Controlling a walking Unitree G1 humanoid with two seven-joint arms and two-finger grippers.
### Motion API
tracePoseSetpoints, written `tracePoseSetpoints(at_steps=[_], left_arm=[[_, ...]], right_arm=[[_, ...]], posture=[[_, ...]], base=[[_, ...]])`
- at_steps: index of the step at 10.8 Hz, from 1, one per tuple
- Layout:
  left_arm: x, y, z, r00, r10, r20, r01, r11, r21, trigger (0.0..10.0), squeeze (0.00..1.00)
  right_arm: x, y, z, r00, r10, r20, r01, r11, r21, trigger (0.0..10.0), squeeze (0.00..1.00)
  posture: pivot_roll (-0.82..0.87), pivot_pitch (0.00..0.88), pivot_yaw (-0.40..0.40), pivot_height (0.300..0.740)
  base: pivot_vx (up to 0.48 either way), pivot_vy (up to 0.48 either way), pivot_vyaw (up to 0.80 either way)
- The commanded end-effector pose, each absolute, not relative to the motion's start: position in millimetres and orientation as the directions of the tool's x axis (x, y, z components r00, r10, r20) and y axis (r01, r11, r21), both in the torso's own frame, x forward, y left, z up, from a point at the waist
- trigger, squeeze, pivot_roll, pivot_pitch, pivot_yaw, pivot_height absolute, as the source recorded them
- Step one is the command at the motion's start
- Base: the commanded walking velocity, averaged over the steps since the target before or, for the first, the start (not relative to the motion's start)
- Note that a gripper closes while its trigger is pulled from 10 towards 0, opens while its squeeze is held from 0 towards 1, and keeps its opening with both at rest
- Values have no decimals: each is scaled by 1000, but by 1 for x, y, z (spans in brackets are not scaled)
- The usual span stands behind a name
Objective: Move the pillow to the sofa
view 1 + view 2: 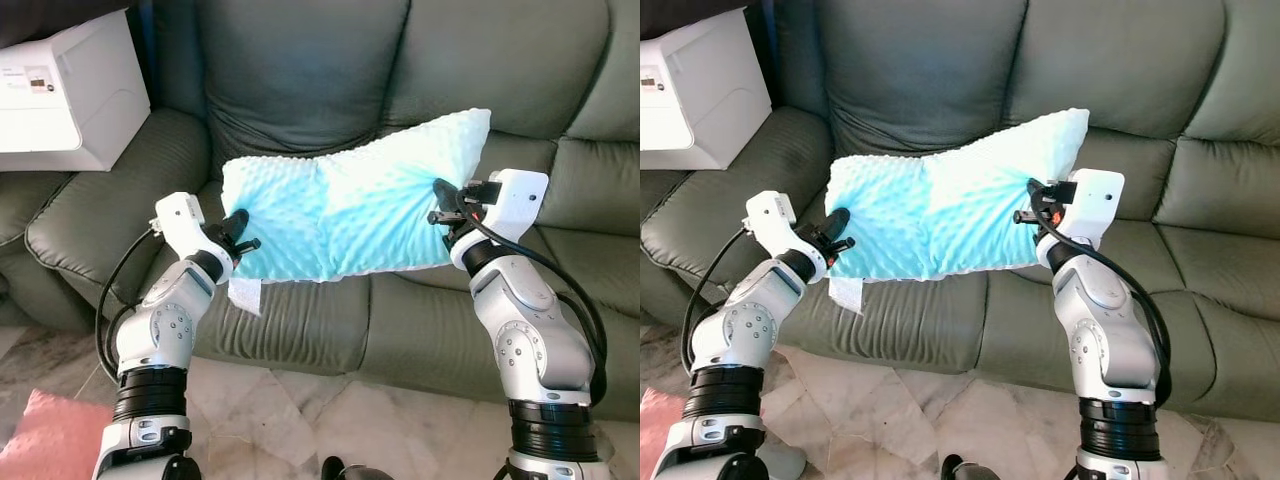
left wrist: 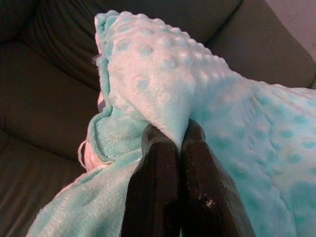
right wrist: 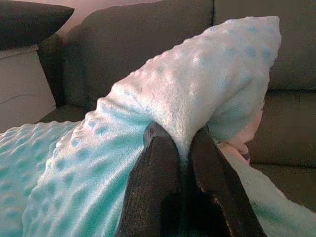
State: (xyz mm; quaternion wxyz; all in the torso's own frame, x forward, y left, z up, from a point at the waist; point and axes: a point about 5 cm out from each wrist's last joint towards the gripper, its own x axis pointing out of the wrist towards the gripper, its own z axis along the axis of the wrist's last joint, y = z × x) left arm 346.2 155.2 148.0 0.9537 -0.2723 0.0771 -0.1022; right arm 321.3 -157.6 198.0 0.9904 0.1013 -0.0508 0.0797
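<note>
Jaws of both grippers are clamped on the pillow (image 1: pixel 345 205): the left gripper (image 1: pixel 238 230) pinches its lower left edge, the right gripper (image 1: pixel 447 203) its right edge. Both sets of black fingers (image 2: pixel 153 187) bite into folds of dotted turquoise plush. Between them the pillow hangs above the sofa (image 1: pixel 300 90) seat, a white tag dangling. Beyond the sofa's left armrest sits a white appliance (image 1: pixel 65 95).

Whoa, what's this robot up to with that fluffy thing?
It is holding a fluffy, dotted turquoise pillow in the air in front of a dark grey-green leather sofa. The left end effector pinches one side of the pillow and the right end effector pinches the other. The pillow has not been set down yet.
</note>
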Motion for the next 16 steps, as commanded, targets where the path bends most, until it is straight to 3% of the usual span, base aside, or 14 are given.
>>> tracePoseSetpoints(at_steps=[1, 10, 16], left_arm=[[348, 153, 154, 967, -248, -66, 174, 825, -538, 0, 0], [345, 149, 153, 964, -257, -67, 179, 816, -549, 0, 0], [349, 150, 153, 968, -243, -63, 168, 814, -556, 0, 0]], right_arm=[[321, -159, 204, 978, 149, 143, -175, 968, 182, 10000, 0], [320, -161, 203, 981, 143, 131, -166, 970, 179, 10000, 0], [321, -161, 202, 982, 144, 123, -164, 972, 169, 10000, 0]], posture=[[-172, 98, -34, 740], [-179, 110, -38, 740], [-180, 109, -44, 740]], base=[[0, 0, 0], [0, -227, 0], [0, 0, 0]])
